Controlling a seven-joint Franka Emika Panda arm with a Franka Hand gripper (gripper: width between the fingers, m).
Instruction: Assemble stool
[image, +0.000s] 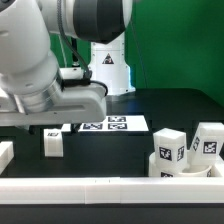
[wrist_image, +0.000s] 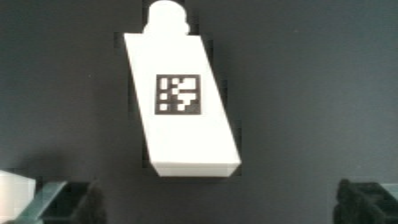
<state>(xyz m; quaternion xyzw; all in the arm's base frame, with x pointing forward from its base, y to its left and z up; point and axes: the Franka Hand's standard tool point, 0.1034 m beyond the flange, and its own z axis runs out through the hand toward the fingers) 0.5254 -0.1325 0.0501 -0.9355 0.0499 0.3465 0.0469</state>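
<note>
1. The gripper (wrist_image: 208, 203) hangs spread wide, grasping nothing, right above one stool leg (wrist_image: 183, 105).
2. That leg sits on the black table (image: 120, 150) just beside the marker board (image: 106, 125), on the exterior view's left.
3. More stool pieces (image: 170, 150) stand well apart from the marker board, on its other side.

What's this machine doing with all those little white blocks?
A robot arm is putting a small stool together from loose parts. Its gripper hangs open over one white stool leg that lies on the black table, and it holds nothing yet. A second leg and a third leg stand at the exterior view's right, by what looks like the round seat.
</note>
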